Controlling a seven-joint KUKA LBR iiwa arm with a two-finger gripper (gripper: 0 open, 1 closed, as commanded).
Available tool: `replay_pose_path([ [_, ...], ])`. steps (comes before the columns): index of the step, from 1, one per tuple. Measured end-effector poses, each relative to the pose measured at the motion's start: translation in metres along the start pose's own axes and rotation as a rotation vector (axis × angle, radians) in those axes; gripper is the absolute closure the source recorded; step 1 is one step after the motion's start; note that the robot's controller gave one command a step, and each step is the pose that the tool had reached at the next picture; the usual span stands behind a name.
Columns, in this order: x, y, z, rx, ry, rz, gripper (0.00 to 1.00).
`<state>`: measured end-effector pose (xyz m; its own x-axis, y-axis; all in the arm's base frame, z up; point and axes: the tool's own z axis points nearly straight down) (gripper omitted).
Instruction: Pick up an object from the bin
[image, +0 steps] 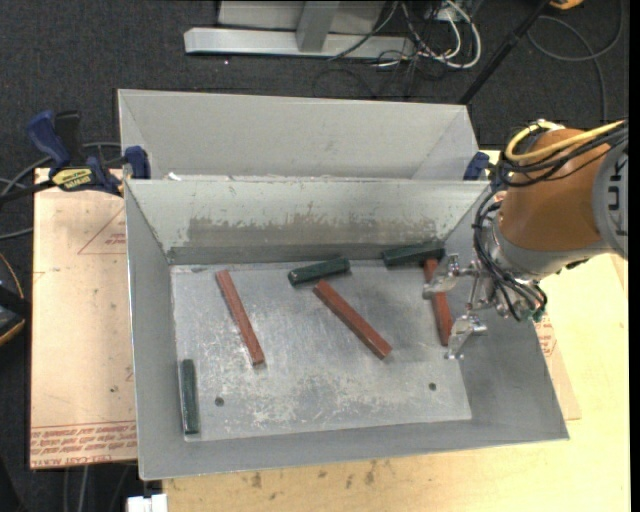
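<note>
Hung low at the grey bin's (330, 395) right side, gripper (450, 312) fingers spread astride a red-brown stick (441, 318), near a dark green stick (412, 256).

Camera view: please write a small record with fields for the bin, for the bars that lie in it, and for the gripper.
bin: grey metal bin, six loose bars on its floor
red-brown bars: left red-brown bar; middle red-brown bar; right red-brown bar
dark green bars: front-left green bar; back-middle green bar; back-right green bar
gripper: gripper at the bin's right side, close at the right red-brown bar
grasp: cannot tell whether that bar is held
</note>
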<state>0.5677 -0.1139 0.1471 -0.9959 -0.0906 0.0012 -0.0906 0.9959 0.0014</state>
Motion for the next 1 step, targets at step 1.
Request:
replay_pose_path([
  [1,0.0031,0.0154,0.013,0.001,-0.005,0.101,0.0],
])
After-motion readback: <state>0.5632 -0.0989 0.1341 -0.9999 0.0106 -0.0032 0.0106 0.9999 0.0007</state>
